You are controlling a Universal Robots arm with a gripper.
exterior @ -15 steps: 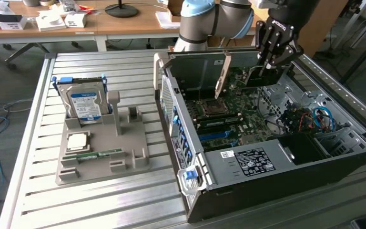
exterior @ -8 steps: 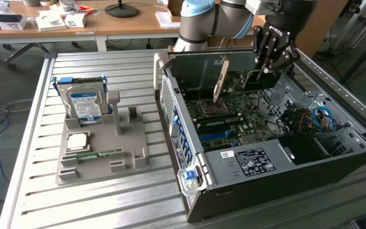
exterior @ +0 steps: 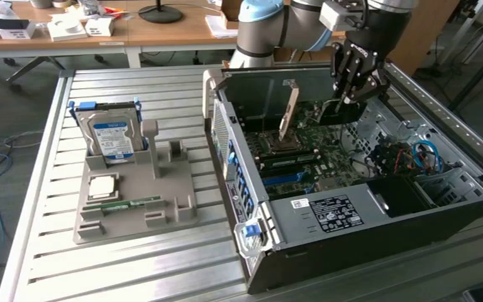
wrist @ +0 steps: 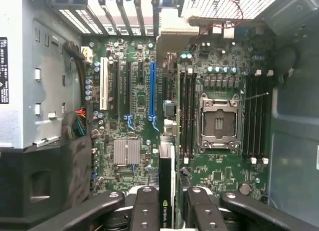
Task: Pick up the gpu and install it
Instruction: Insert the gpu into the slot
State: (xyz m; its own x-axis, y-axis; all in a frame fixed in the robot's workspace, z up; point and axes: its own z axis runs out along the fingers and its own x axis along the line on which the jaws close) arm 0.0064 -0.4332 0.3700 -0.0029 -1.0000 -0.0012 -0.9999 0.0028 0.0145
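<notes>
Gripper (wrist: 168,213) fingers (wrist: 144,211) are clamped on the gpu (wrist: 166,171), which stands edge-on over the green motherboard (wrist: 129,116), between the blue slot (wrist: 152,89) and the CPU socket (wrist: 219,121). In the exterior view's upper right, the gripper (exterior: 351,94) holds the gpu (exterior: 341,113) inside the open computer case (exterior: 326,214).

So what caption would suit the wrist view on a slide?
Gripper holding the gpu, seen edge-on, over the motherboard inside the open computer case.
</notes>
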